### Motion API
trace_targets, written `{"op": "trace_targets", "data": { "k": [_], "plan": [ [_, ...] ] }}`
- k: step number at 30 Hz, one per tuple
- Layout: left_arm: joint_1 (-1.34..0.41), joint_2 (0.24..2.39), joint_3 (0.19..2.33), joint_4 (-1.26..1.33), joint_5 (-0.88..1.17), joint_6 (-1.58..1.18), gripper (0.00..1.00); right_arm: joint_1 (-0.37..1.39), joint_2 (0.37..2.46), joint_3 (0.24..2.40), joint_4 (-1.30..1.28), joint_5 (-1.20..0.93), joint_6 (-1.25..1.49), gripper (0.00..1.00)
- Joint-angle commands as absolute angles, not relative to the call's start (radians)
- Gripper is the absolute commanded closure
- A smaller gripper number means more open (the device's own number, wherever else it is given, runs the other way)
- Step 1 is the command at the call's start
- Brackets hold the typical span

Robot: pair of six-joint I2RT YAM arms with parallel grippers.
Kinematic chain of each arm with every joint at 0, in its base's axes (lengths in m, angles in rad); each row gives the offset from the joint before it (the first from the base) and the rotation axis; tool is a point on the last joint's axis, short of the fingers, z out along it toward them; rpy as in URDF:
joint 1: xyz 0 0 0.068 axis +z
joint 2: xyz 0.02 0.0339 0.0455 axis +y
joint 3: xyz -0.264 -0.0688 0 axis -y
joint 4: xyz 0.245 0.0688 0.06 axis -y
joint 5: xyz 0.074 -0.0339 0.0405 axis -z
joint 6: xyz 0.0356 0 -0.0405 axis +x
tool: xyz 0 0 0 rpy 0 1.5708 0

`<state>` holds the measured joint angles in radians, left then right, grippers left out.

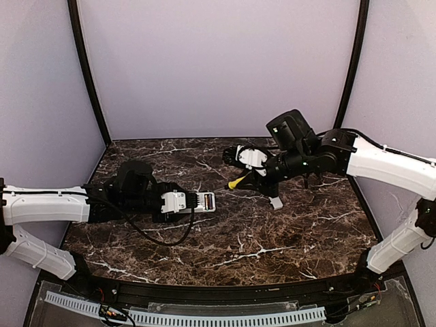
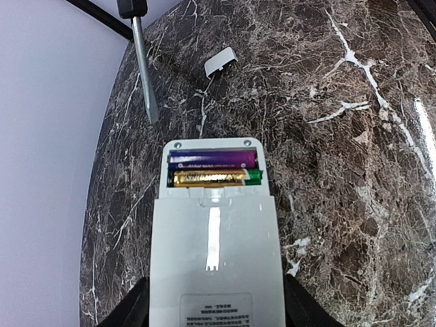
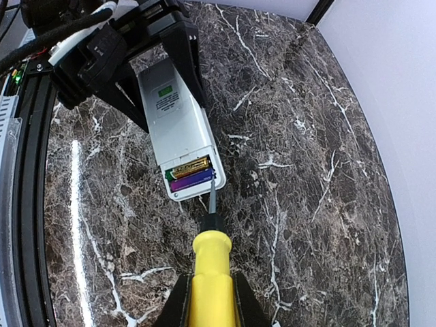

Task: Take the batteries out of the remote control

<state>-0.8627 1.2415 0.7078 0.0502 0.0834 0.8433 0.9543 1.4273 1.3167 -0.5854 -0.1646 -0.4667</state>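
Top view: left gripper (image 1: 182, 202) clamps the remote control (image 1: 203, 201) left of centre. Right gripper (image 1: 252, 178) is clenched on the yellow screwdriver (image 1: 236, 182), white cover (image 1: 276, 202) near it.
Left wrist: both batteries (image 2: 212, 169) sit in the open bay at the remote's far end.
Right wrist: blade tip lines up with the bay corner, contact unclear. I'd lever shallow under one battery end and keep the remote held firmly in the air.
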Motion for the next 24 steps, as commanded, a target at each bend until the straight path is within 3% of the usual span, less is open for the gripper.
{"op": "trace_targets", "data": {
  "k": [1,24],
  "plan": [
    [-0.877,1.221,0.687,0.068,0.051,0.885,1.0,0.975,1.448,1.346,-0.571,-0.135,-0.489,1.0],
    [-0.911,1.229,0.647,0.099,-0.028,0.976,1.0,1.005,1.488,1.333,-0.534,-0.153,-0.5,1.0]
  ]
}}
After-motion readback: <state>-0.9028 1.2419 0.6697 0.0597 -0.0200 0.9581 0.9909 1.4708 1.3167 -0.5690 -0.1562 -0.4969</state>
